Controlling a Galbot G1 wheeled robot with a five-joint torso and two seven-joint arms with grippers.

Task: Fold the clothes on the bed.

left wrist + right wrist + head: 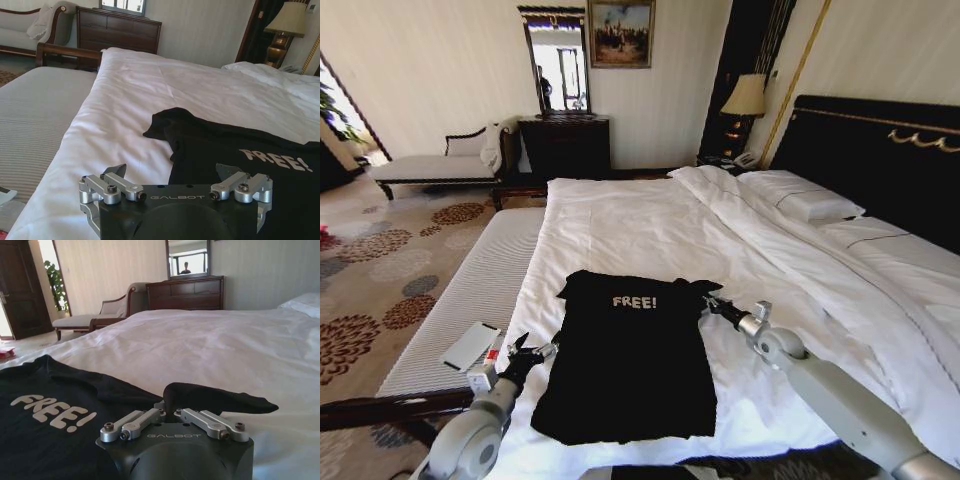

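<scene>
You have the T-shirt lying flat on the bed, in the lower middle of the head frame, with the "FREE!" print facing up near its top edge. Only the left sleeve looks tucked inward; the right one still sticks out, and the rest of the shirt reads as a long dark rectangle running toward the bottom of the frame.

Your left gripper sits at the lower left of the head frame, just beside the shirt's left edge over the white sheet. In the left wrist view its jaws stand wide apart with nothing between them; the shirt lies past it, the folded sleeve pointing toward the middle of that frame.

Your right gripper sits right of centre in the head frame, at the shirt's upper right corner by the sleeve. In the right wrist view its finger links are drawn together and a fold of black sleeve rises right at the tips, so it looks closed on the cloth, though the fingertips themselves are hidden by the fabric.

A grey bench runs along the left side of the bed, with a flat white device resting on it near the left gripper
</scene>
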